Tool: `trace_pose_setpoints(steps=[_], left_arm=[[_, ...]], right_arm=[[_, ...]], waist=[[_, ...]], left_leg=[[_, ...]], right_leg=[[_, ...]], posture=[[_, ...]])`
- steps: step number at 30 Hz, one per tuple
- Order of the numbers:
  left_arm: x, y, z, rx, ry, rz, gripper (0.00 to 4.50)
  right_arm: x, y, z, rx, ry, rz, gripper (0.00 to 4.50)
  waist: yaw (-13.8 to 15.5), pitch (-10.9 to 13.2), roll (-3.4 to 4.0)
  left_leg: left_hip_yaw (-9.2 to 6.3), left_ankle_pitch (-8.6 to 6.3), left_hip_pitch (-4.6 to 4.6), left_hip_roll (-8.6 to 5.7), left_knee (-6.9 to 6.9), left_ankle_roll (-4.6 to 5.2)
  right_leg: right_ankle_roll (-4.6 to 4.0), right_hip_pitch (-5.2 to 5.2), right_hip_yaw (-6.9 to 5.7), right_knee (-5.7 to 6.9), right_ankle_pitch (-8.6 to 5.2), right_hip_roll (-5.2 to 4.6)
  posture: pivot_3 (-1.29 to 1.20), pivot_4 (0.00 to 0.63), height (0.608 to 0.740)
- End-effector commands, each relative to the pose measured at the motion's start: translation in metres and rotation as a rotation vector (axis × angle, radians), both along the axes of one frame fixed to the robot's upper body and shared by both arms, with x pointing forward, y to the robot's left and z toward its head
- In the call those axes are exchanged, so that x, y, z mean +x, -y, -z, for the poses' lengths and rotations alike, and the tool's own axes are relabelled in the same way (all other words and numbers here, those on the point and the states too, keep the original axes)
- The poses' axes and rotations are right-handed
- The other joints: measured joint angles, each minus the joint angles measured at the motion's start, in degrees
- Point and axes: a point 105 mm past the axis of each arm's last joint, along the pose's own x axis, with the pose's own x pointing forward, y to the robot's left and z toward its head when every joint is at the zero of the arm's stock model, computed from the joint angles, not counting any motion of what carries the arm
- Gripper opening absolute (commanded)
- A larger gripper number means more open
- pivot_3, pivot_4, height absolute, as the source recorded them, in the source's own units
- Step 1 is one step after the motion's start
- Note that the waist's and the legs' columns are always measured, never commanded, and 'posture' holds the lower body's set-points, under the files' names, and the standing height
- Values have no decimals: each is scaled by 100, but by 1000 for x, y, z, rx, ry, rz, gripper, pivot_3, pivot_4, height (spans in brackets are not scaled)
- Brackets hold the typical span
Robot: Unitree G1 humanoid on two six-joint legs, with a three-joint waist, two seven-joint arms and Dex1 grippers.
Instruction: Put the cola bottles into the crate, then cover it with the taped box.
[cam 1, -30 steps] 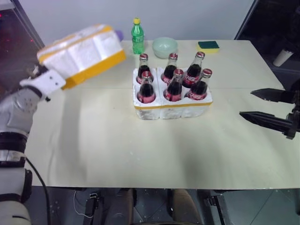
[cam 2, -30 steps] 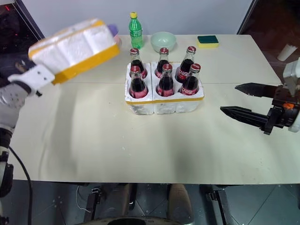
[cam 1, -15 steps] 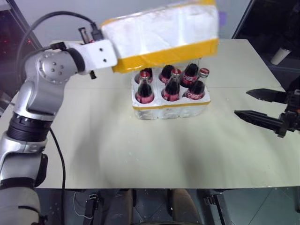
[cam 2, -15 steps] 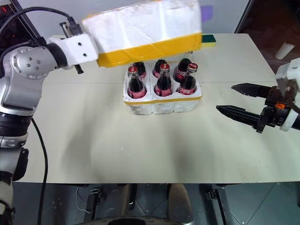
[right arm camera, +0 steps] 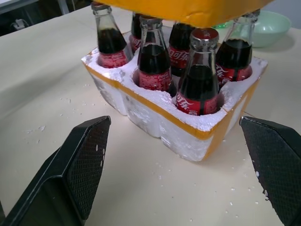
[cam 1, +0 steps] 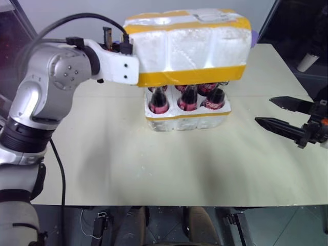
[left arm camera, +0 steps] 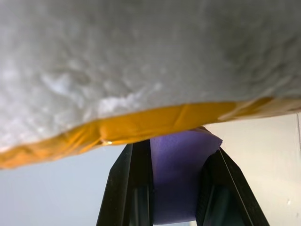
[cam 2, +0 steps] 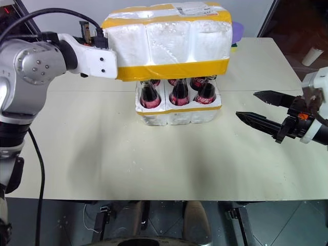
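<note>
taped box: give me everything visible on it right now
The taped box is a big white foam block, rough-surfaced, with wide yellow tape bands along its top edge and bottom rim and a white shipping label on top. It hangs roughly level in the air over the cola bottles standing in the crate, hiding their caps. The left pincer carries it at one end.
</note>
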Motion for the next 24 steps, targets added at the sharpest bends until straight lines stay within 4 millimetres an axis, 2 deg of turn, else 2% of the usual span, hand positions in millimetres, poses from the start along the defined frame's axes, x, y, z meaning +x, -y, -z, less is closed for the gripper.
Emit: trace_pose_setpoints(steps=[1, 8, 11, 16, 21, 24], left_arm=[[-5, 5, 16, 69, -65, 22, 570], [-8, 5, 14, 90, -62, 15, 570], [-7, 3, 8, 83, -49, 9, 1838], [-9, 1, 7, 86, -65, 14, 4356], [-11, 6, 4, 62, -66, 38, 4442], [-10, 2, 6, 74, -73, 26, 4442]], right_arm=[[-1, -2, -9, 9, 57, -1, 4500], [6, -5, -9, 14, 65, 2, 4500], [8, -6, -10, 20, 68, 5, 4500], [11, -7, -8, 29, 71, 12, 4500], [12, -7, -7, 36, 74, 16, 4500], [13, -5, -6, 42, 77, 19, 4500]], waist=[[2, 0, 0], [-2, 0, 0], [0, 0, 0], [-10, 1, -1], [-16, 1, -1], [-15, 1, -1]], left_leg=[[0, 0, 0, 0, 1, 0], [-1, 0, 3, 0, 1, 0], [-1, 0, 3, 0, 1, 0], [-1, 0, 1, 0, 1, 0], [-1, 0, 1, 0, 1, 1], [-1, 0, 1, 0, 1, 1]], right_leg=[[0, 2, 0, 0, 0, 0], [1, 3, 0, -1, 0, 0], [1, 4, 0, 0, -1, 0], [1, 1, 0, 0, 0, 0], [1, 1, 0, 1, 0, 0], [1, 1, 0, 1, 0, 1]], posture=[[0, 150, 739], [0, 150, 739], [0, 150, 739], [0, 150, 739], [0, 150, 739], [0, 150, 739]])
